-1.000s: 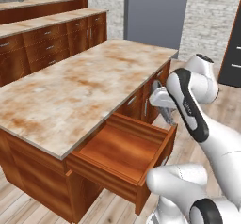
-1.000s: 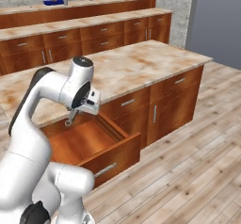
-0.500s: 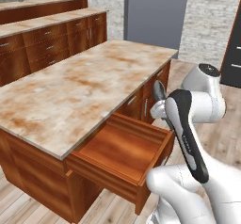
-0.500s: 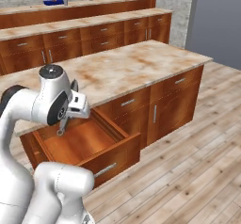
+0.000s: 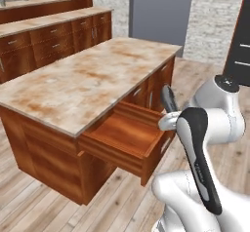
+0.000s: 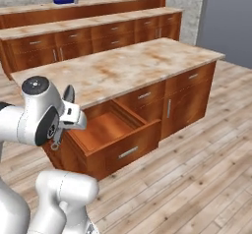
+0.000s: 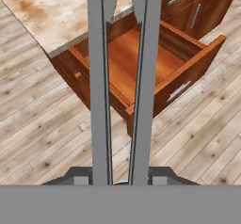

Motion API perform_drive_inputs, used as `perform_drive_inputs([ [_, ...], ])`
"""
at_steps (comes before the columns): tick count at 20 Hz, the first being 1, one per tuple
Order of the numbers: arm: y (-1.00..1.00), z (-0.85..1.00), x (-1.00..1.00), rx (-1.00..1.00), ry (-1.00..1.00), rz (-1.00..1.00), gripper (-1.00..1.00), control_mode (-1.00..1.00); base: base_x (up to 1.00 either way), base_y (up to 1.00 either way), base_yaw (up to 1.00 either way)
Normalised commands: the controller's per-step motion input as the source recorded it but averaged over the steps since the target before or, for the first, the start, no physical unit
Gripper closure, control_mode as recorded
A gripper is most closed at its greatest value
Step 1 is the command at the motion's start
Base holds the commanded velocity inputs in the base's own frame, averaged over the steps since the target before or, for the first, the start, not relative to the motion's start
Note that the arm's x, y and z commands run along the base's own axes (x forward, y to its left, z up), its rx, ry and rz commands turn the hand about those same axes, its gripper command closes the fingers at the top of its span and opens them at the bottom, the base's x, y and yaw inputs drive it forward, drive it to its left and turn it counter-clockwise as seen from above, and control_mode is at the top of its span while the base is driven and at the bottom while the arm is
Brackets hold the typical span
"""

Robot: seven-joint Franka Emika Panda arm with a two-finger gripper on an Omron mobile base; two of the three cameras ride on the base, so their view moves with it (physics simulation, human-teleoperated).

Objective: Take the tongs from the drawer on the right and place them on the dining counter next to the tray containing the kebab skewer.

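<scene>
My gripper [image 7: 120, 180] is shut on the tongs [image 7: 96, 77], whose two long dark grey arms run up the hand view, close together and nearly parallel. In the left base view the tongs [image 5: 168, 99] stick up from the gripper [image 5: 166, 120], held in the air beside the right end of the open drawer [image 5: 122, 138]. In the right base view the tongs [image 6: 68, 93] are held close to my arm, left of the drawer [image 6: 103, 130]. The drawer [image 7: 127, 63] shows a bare wooden floor. The blue tray [image 6: 64, 1] sits far back on the dining counter [image 6: 118, 2]. The kebab skewer is hidden.
The marbled island top [image 5: 83, 80] overhangs the drawer. A lower run of wooden cabinets [image 6: 98, 31] stands between the island and the dining counter. Plank floor [image 6: 197, 169] lies open to the right. A grey door [image 5: 161, 11] and stone wall close the far end.
The arm has folded back toward the base with the tongs in its grip, carrying them up and away from the drawer. The drawer stays open and the base has moved back.
</scene>
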Motion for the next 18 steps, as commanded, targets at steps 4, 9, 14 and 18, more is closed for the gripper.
perform_drive_inputs([
  [4, 0.0, 0.0, 0.0, 0.0, 0.0, 0.0, 1.0, 1.0, -0.49, 0.84, 0.0],
  [9, 0.0, 0.0, 0.0, 0.0, 0.0, 0.0, 1.0, 1.0, -0.07, 1.0, 0.0],
  [14, 0.0, 0.0, 0.0, 0.0, 0.0, 0.0, 1.0, 1.0, 0.38, 1.0, 0.0],
  [18, 0.0, 0.0, 0.0, 0.0, 0.0, 0.0, 1.0, 1.0, 0.83, 1.0, -0.02],
])
